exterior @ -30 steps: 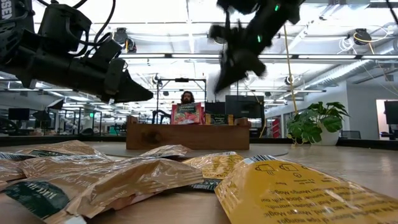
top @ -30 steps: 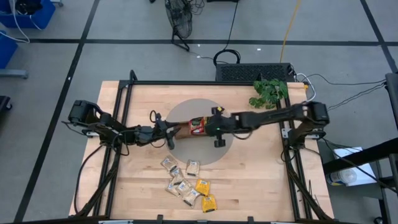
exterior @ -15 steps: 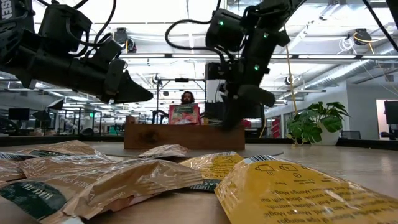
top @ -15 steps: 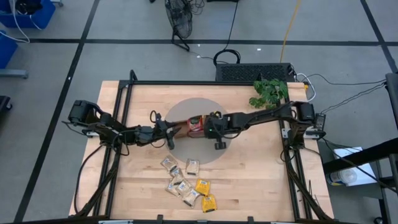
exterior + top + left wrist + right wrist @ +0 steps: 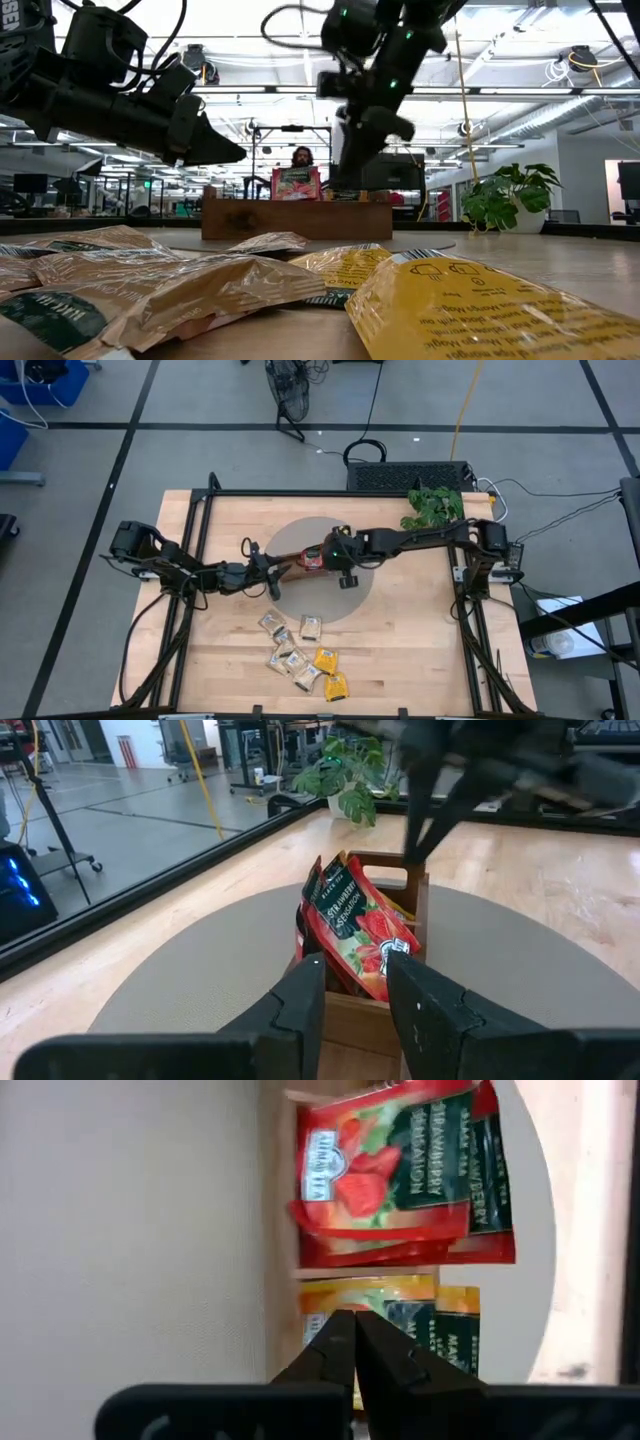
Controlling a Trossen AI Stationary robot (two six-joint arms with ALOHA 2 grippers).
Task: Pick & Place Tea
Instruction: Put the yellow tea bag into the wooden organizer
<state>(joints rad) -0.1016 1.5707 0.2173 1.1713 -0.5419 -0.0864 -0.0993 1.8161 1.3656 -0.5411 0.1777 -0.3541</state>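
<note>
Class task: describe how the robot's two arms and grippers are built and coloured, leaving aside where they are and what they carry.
Both arms are dark, slim, jointed links with loose black cables. The right arm shows small green lights. The left gripper has two broad, flat dark fingers; the right gripper has dark fingers narrowing to tips.

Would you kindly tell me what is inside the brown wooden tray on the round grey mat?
The brown wooden tray holds upright red strawberry tea sachets in one compartment and yellow tea sachets in the next. The right gripper hides part of the yellow ones; a further compartment is not visible.
</note>
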